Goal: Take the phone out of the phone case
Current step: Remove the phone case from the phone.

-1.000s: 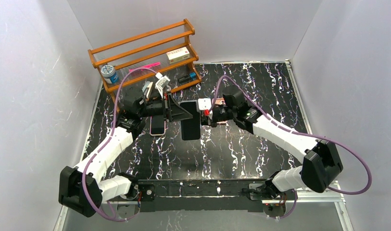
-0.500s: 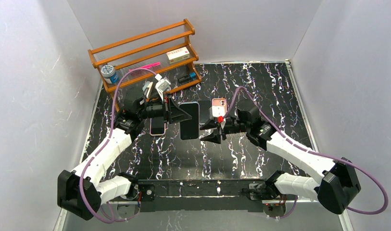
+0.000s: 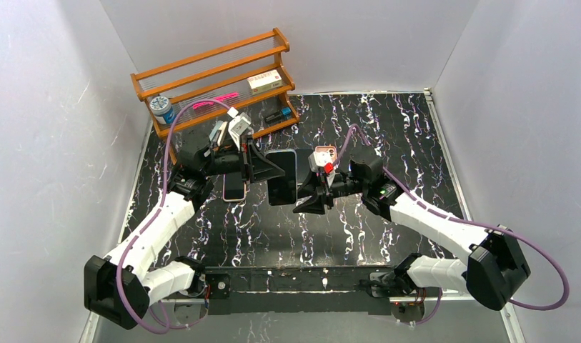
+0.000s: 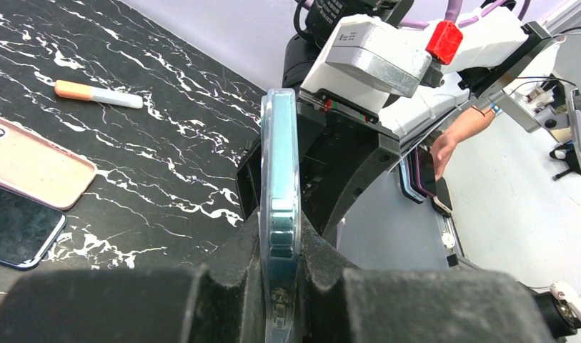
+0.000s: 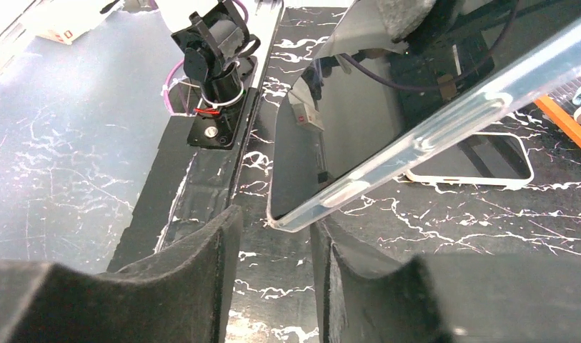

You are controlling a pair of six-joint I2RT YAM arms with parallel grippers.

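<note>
1. Phone (image 3: 281, 179): in a clear case (image 5: 444, 118), held in the air above the worktop (image 3: 401, 136) between the two arms, dark face up.
2. Left jaws: closed hard on the front and back of the cased phone, near its left edge. They are its only support.
3. Right jaws: part open and empty. The case's lower corner sits at the mouth of the gap; whether it touches cannot be told.
4. Step in hand, as judged: the right jaws take the corner lip of the case and peel it off the phone.
5. Bite: shallow, on the clear rim alone and not on the glass. The corner is likely where a soft case gives first.
6. Pull: a slow roll away from the phone's edge, worked along the free side. The left clamp pins case and phone together at its end, so that end should come last.
7. Risk: once loose, the phone may slide out and drop. A dark-faced phone (image 3: 234, 187) lies on the worktop below the left arm; keep off it.
</note>
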